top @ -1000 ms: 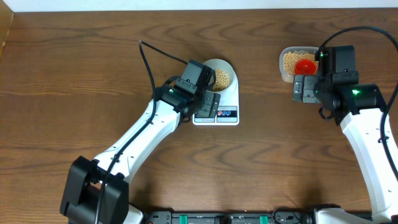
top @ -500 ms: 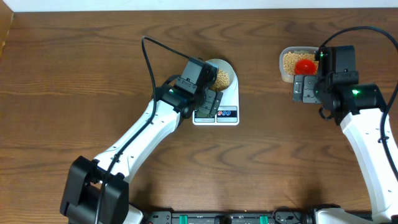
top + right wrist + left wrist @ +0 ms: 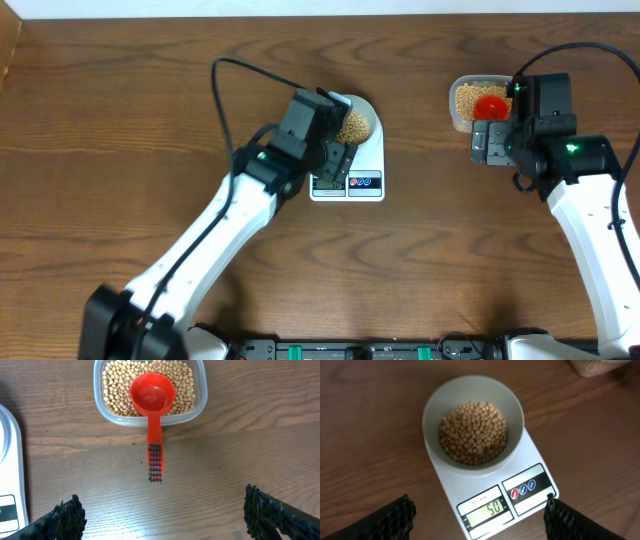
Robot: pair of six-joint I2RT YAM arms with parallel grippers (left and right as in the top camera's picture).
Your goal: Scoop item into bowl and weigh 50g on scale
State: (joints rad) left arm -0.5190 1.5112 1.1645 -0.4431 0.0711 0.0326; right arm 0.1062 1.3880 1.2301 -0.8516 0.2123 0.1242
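Resting on the scale point(image 3: 532, 457), behind its display: bowl point(image 3: 436, 397) of beans point(image 3: 472, 432); display reads 50. Beans hard, loose, likely to roll; bowl rigid, smooth, best gripped at rim. Left gripper point(image 3: 480, 516) above scale, fingers spread, empty. Right gripper point(image 3: 162, 516) well right of scale, likewise.

Non-task items: container, scoop and work surface.
A clear rounded-rectangular plastic tub point(image 3: 199, 410) is located on the brown wood-grain table point(image 3: 240, 460), towards the far right of the surface in the overhead view. A red plastic scoop point(image 3: 155, 427) is placed with its round cup inside the tub, open side up. Its straight handle is laid over the near rim and extends out over the table. A dark grid pattern is seen on the end section of the handle. A small dark speck point(image 3: 134, 443) is visible on the wood just beside the handle.
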